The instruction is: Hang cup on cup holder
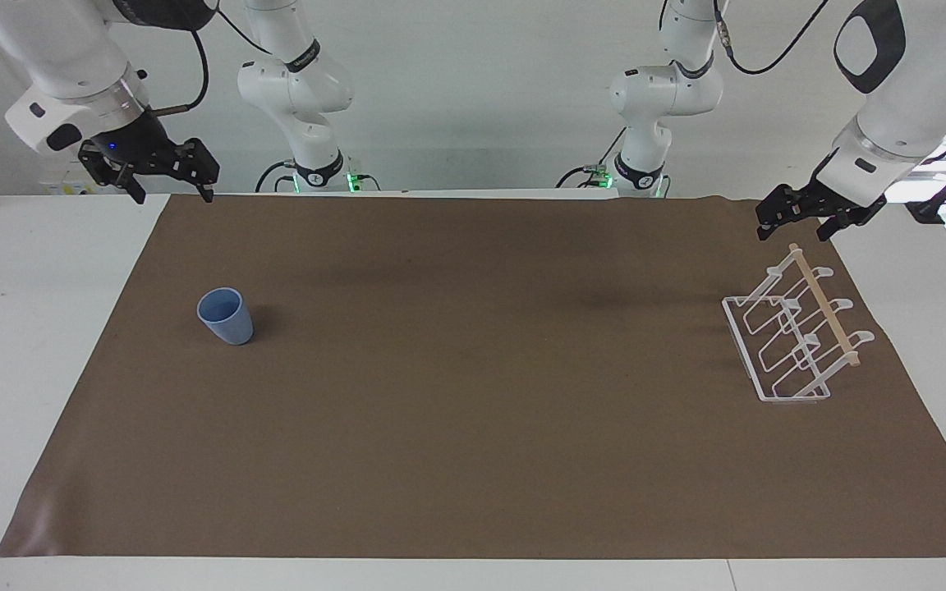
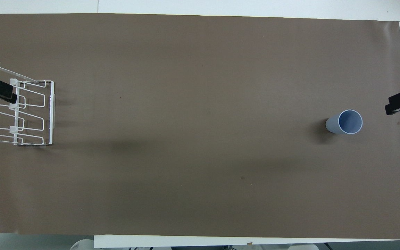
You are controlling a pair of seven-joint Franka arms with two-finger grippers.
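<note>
The light-blue cup [image 1: 225,316] stood upright, mouth up, on the brown mat [image 1: 473,427] toward the right arm's end of the counter [image 1: 21,328]. The white wire cup holder [image 1: 793,336] sat on the mat at the left arm's end, well apart from the cup, its wooden rod [image 1: 824,305] across the top. The right end effector [image 1: 167,175] hung in the air over the mat's edge, fingers apart and holding nothing. The left end effector [image 1: 797,222] hung above the rod's end, likewise spread and empty.
</note>
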